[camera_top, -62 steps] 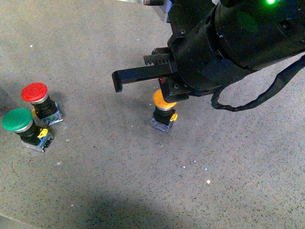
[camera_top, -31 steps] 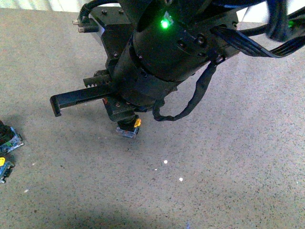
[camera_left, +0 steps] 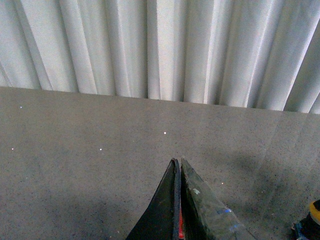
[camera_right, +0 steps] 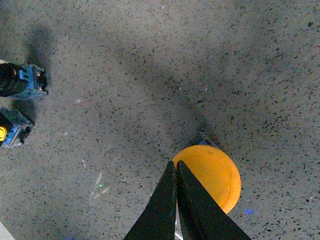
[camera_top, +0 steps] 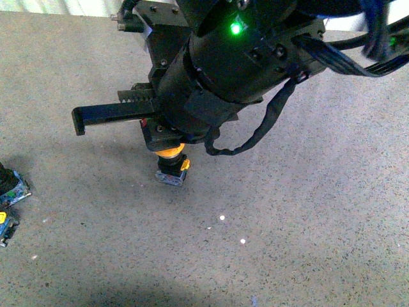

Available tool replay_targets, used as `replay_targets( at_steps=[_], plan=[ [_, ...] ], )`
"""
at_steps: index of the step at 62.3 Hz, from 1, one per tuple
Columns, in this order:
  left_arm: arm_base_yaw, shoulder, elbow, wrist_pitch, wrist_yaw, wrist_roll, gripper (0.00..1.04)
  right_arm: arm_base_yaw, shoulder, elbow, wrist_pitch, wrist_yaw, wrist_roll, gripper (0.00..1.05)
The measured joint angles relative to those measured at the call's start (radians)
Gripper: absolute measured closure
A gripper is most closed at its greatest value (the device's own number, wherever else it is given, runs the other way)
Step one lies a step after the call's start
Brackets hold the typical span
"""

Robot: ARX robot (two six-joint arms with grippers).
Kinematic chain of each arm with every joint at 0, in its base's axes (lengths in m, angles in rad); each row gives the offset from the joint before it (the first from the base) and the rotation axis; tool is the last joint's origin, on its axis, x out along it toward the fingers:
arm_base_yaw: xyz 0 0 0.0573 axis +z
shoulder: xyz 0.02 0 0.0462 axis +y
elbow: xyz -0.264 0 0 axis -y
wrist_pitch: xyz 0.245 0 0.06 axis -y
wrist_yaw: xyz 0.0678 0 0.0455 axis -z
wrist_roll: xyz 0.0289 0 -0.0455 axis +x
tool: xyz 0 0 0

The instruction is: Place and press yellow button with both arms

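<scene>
The yellow button (camera_top: pixel 170 153) stands upright on the grey speckled floor, its blue base (camera_top: pixel 170 177) and yellow side tab showing below the cap. The bulky black right arm (camera_top: pixel 217 70), green light lit, hangs right over it, and its toothed rail (camera_top: pixel 108 115) reaches left. From the right wrist, the right gripper (camera_right: pixel 176 163) is shut, tips over the edge of the orange-yellow cap (camera_right: pixel 215 180); I cannot tell whether they touch it. The left gripper (camera_left: pixel 177 160) is shut and empty, low over bare floor, facing a white curtain.
Two other push-button bodies sit at the front view's left edge (camera_top: pixel 11 185) (camera_top: pixel 4 227), and both show in the right wrist view (camera_right: pixel 22 80) (camera_right: pixel 12 127). Black cables (camera_top: pixel 255 134) loop off the arm. A white curtain (camera_left: pixel 160 50) closes the floor's far side.
The right arm swung in over the yellow button and hid its cap half a second ago. It has since lifted slightly, so the cap shows again. The front view shifted, leaving the other buttons at the picture's left edge.
</scene>
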Motion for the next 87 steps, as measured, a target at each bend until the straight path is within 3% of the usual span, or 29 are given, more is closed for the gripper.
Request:
replay_targets(
  at_steps=[18,29,30,36,39,42,49,87],
  plan=[
    [0.0,0.0,0.0,0.0,0.0,0.0,1.03,-0.083,-0.183,-0.011,0.078,-0.011,0.063,1.03],
    [0.0,0.0,0.0,0.0,0.0,0.0,1.03,-0.161,-0.327,-0.119,0.154,0.06,0.04,0.72],
    [0.0,0.0,0.0,0.0,0.0,0.0,1.03,-0.164,-0.342,-0.141,0.177,0.093,0.025,0.7],
    [0.0,0.0,0.0,0.0,0.0,0.0,1.03,-0.185,-0.424,-0.357,0.616,0.375,-0.135,0.87],
    [0.0,0.0,0.0,0.0,0.0,0.0,1.03,-0.206,-0.467,-0.461,0.785,0.416,-0.183,0.96],
    [0.0,0.0,0.0,0.0,0.0,0.0,1.03,-0.232,-0.512,-0.546,0.895,0.41,-0.217,1.04],
    [0.0,0.0,0.0,0.0,0.0,0.0,1.03,-0.283,-0.61,-0.692,0.975,0.363,-0.244,1.03],
    [0.0,0.0,0.0,0.0,0.0,0.0,1.03,-0.449,-1.004,-1.049,0.916,0.201,-0.264,1.03]
  ],
)
